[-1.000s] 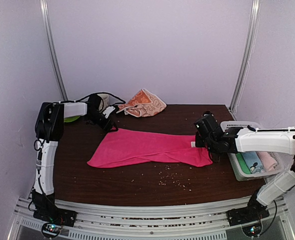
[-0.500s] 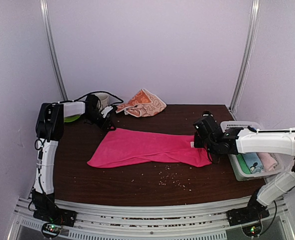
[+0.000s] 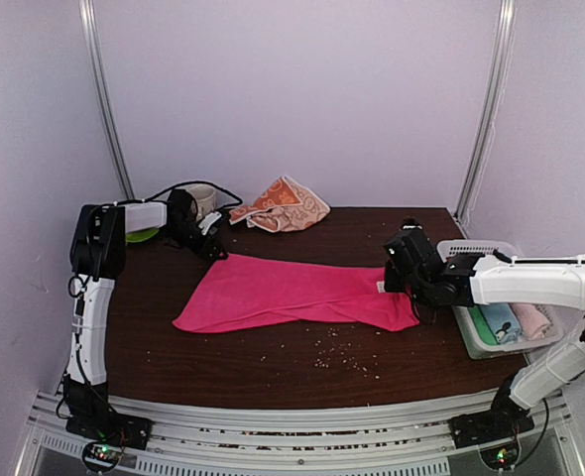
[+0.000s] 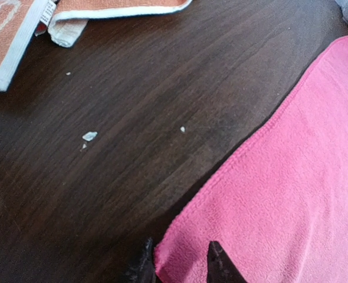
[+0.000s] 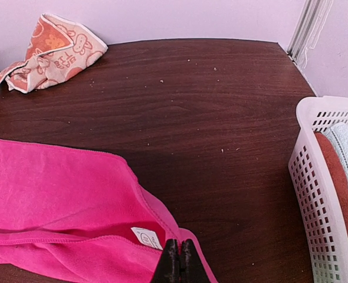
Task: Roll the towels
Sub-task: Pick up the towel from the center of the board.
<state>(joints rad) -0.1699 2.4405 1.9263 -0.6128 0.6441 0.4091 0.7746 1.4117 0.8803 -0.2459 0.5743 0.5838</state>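
A hot pink towel [image 3: 292, 293] lies spread across the middle of the dark table, its near long edge folded over. My left gripper [image 3: 213, 252] is at its far left corner. In the left wrist view the left gripper [image 4: 180, 266] has its jaws apart, one on each side of the pink towel's [image 4: 280, 194] corner. My right gripper [image 3: 416, 300] is at the towel's right end. In the right wrist view the right gripper [image 5: 180, 260] is shut on the pink towel's [image 5: 56, 194] edge, beside a white label [image 5: 145, 237]. The orange bunny-print towel [image 3: 285, 203] lies crumpled at the back.
A white basket [image 3: 476, 248] with rolled cloths stands at the table's right edge, close to my right arm. A green object [image 3: 142, 235] sits at the back left by a black cable. Crumbs [image 3: 337, 352] are scattered in front of the pink towel.
The left gripper's jaws have narrowed around the towel's far left corner and the left wrist has shifted slightly. The right arm and the towels have stayed put.
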